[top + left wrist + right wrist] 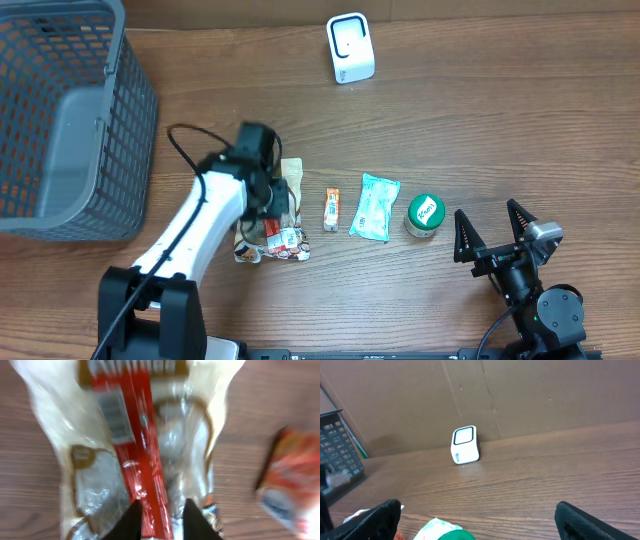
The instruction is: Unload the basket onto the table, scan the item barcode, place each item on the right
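Plastic packet (pixel 145 460) sits between nearly closed left fingers (pixel 131 521), grip unclear; lifted, it could slip or fold over its barcode (pixel 114 416); right fingers (pixel 375 520) gape at four o'clock

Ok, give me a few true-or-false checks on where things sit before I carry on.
The right gripper is open and empty. True.
The scanner lies in the basket. False: it stands on the table, apart from the basket.
The left gripper is over the clear snack packet. True.
The green-lidded tub sits nearest the basket. False: it lies beside the teal packet, nearest the right gripper.
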Action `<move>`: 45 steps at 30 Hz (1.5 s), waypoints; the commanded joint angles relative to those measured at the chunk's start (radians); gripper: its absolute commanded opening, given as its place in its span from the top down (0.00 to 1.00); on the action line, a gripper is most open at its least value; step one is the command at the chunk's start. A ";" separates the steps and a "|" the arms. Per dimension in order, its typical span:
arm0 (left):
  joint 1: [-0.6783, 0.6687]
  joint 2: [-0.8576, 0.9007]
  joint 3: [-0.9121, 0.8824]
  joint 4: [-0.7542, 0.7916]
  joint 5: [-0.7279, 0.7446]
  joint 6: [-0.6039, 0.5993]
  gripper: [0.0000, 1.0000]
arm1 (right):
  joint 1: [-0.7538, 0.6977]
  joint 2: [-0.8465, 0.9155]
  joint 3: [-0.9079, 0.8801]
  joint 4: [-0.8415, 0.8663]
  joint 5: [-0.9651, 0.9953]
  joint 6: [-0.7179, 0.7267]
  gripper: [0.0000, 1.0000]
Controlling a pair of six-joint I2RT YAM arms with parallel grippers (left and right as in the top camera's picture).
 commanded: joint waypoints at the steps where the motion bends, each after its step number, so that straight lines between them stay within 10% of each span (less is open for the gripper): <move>1: 0.042 -0.025 0.167 -0.068 0.004 0.024 0.77 | -0.003 -0.005 -0.010 0.003 -0.002 -0.004 0.00; 9: 0.166 -0.025 0.317 -0.122 -0.069 0.027 0.69 | -0.003 -0.005 -0.010 0.003 -0.002 -0.004 0.00; 17: 0.283 -0.014 0.315 -0.117 -0.074 0.027 0.00 | -0.003 -0.005 -0.010 0.003 -0.002 -0.004 0.00; 45: 0.290 -0.012 0.315 -0.116 -0.074 0.027 0.00 | -0.003 -0.005 -0.010 0.003 -0.002 -0.004 0.00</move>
